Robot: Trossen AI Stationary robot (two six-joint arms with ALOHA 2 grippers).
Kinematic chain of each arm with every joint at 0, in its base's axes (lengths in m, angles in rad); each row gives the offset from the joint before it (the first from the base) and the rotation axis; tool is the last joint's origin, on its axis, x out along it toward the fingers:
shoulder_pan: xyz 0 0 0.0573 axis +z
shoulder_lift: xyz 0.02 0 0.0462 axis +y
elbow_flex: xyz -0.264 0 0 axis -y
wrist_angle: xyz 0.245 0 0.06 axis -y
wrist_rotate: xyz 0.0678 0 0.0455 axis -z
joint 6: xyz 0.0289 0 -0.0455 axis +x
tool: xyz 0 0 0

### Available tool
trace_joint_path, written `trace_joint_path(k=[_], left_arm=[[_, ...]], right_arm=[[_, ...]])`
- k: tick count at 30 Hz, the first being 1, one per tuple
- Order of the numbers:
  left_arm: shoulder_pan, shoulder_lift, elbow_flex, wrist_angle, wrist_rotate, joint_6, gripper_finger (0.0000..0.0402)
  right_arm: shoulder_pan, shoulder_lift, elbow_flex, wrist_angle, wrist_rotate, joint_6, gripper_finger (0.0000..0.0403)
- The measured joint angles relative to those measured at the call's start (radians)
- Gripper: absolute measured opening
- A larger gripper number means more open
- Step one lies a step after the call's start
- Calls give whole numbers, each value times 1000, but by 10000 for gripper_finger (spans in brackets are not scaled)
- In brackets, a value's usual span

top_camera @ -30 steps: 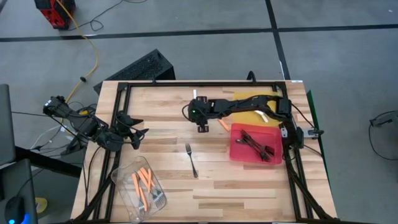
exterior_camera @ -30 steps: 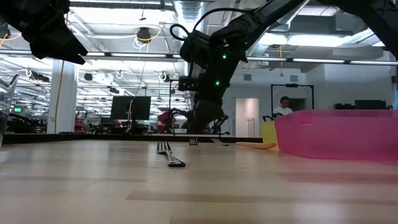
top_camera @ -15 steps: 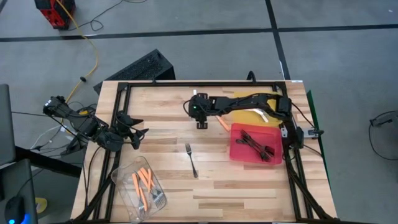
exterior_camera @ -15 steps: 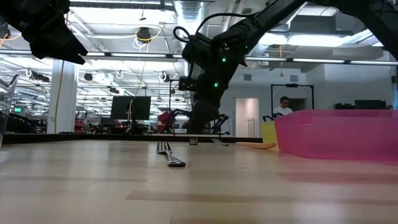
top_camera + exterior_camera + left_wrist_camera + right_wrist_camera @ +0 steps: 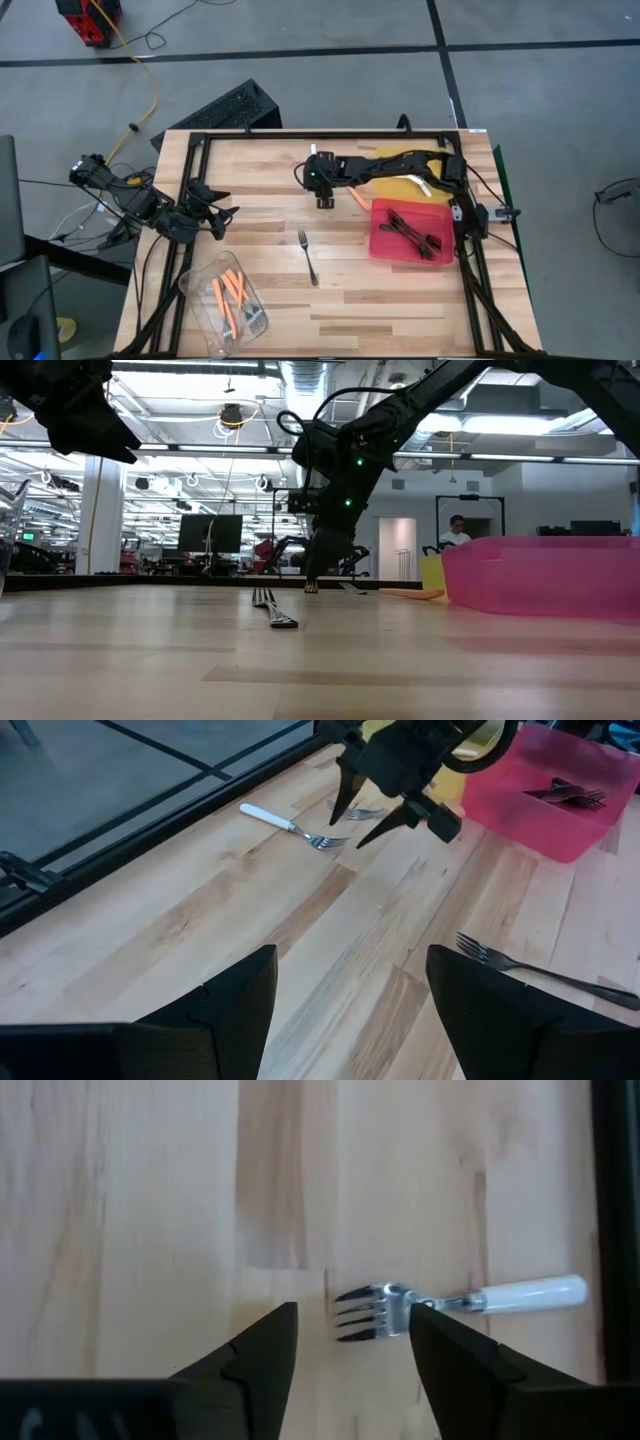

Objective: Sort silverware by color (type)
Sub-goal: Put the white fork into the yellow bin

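A white-handled fork [image 5: 470,1300] lies flat on the wooden table at mid-far, its handle [image 5: 270,816] toward the far rail. My right gripper [image 5: 352,1316] stands open just over its metal tines [image 5: 365,1312], one finger on either side; whether they touch does not show. Seen from the left wrist, it [image 5: 350,832] points steeply down. An orange-handled fork [image 5: 358,200] lies beside the red tray [image 5: 385,245]. An all-dark fork [image 5: 308,257] lies at mid-table. My left gripper [image 5: 225,215] waits open at the table's left side.
The red tray holds several dark forks [image 5: 412,232]. A yellow tray [image 5: 400,158] sits behind it, partly under my right arm. A clear tub [image 5: 200,290] with orange-handled forks [image 5: 232,295] stands at the near left. Bare wood lies between the dark fork and the tub.
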Motion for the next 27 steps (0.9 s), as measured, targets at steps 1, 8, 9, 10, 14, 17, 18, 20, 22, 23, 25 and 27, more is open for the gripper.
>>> trace_joint_path(k=[1, 8, 9, 10, 14, 17, 18, 20, 22, 23, 25, 27], left_arm=[[0, 0, 0, 0, 0, 0, 242], [0, 0, 0, 0, -6, 0, 242], [0, 0, 0, 0, -6, 0, 242], [0, 0, 0, 0, -6, 0, 242], [0, 0, 0, -1, -8, -1, 242], [0, 0, 0, 0, -9, -1, 242], [0, 0, 0, 0, -10, -1, 242], [0, 0, 0, 0, -10, -1, 242], [0, 0, 0, -1, -11, -1, 242], [0, 0, 0, 0, -11, -1, 242], [0, 0, 0, -1, -12, -1, 242], [0, 0, 0, -1, -13, -1, 242]], right_arm=[[0, 1, 0, 0, 0, 2, 229], [-1, 1, -1, -18, 4, 25, 249], [-1, 1, -1, -14, 18, 27, 249], [-1, 4, -1, -5, 41, 28, 249], [-8, 19, -2, 7, 80, 32, 249], [-14, 43, 3, 27, 62, 53, 249], [-15, 49, 1, 18, 67, 57, 249], [-13, 46, 0, 17, 84, 53, 249], [-13, 47, 0, 36, 83, 54, 249], [-13, 50, 0, 36, 83, 54, 249], [-13, 50, -2, 34, 81, 58, 246], [-15, 49, -1, 34, 81, 62, 238]])
